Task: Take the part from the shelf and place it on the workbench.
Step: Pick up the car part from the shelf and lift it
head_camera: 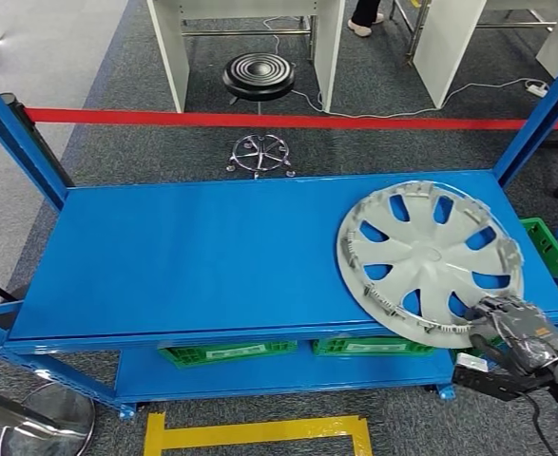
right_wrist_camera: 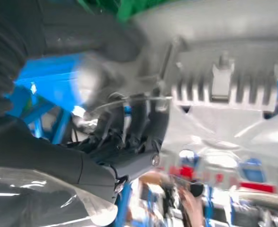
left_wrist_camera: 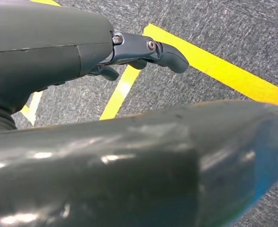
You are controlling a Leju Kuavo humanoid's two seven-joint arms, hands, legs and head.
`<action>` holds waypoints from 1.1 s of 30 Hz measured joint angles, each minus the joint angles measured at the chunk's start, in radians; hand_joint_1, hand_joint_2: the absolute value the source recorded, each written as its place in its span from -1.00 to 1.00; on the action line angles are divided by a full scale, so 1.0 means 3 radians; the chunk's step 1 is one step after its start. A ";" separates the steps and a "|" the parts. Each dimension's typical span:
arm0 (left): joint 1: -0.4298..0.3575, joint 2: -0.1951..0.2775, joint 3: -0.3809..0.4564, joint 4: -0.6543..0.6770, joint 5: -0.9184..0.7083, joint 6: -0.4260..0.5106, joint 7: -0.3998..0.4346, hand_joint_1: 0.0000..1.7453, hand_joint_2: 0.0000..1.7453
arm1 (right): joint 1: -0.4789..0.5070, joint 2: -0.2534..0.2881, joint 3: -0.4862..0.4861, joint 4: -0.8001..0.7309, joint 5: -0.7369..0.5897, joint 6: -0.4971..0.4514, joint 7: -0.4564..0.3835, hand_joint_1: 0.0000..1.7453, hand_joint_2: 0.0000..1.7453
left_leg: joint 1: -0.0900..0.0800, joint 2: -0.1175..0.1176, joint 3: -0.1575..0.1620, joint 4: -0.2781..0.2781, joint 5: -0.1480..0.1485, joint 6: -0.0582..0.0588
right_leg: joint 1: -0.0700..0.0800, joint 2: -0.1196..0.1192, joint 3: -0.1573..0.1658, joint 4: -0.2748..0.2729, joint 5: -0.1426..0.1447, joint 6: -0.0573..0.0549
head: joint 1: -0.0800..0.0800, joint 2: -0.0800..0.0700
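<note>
Head view first, starting nearest: yellow floor tape (head_camera: 258, 432) marks a rectangle on the grey carpet just in front of the blue shelf (head_camera: 189, 256). At the lower right the right hand (head_camera: 516, 328) reaches in, wrapped in clear plastic, and meets the near rim of the hubcap (head_camera: 430, 261). That silver wheel cover lies flat on the right end of the top deck, face down with its clips up, its near edge overhanging the shelf's front edge. Under the top deck sit green plastic crates (head_camera: 225, 352), with another green crate (head_camera: 545, 245) past the shelf's right end; what they hold cannot be told. Beyond the shelf run a red barrier tape (head_camera: 261, 120), a chrome stool base (head_camera: 259, 155) and a black round stool (head_camera: 259, 76), then white workbench legs (head_camera: 168, 47). A person's shoe (head_camera: 361, 28) shows at the far edge.

Right wrist view adds the close contact: the dark fingers (right_wrist_camera: 137, 127) curl up against the hubcap's ribbed rim (right_wrist_camera: 223, 90), grasping it, though the picture is blurred.

Left wrist view adds the left hand (left_wrist_camera: 144, 52), hanging over carpet crossed by yellow tape (left_wrist_camera: 216, 66), its fingers loosely extended and holding nothing.
</note>
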 joint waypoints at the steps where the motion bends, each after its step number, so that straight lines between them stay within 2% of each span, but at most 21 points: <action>1: 0.0000 0.0000 0.0000 0.0000 0.0001 0.0000 0.0000 -1.00 -1.00 | 0.0003 -0.0006 -0.0008 -0.0004 -0.0007 0.0008 -0.0003 1.00 1.00 | 0.0000 0.0000 0.0000 0.0000 0.0000 0.0000 | 0.0000 0.0000 0.0000 0.0000 0.0000 0.0000 | 0.0000 0.0000; 33: -0.0013 -0.0001 0.0001 0.0004 -0.0013 0.0003 -0.0030 -1.00 -1.00 | 0.0192 -0.0050 -0.0121 -0.0072 0.0031 -0.0019 -0.0054 1.00 1.00 | 0.0000 0.0000 -0.0001 0.0000 0.0000 0.0000 | 0.0000 0.0000 -0.0001 0.0000 0.0000 0.0000 | 0.0000 0.0000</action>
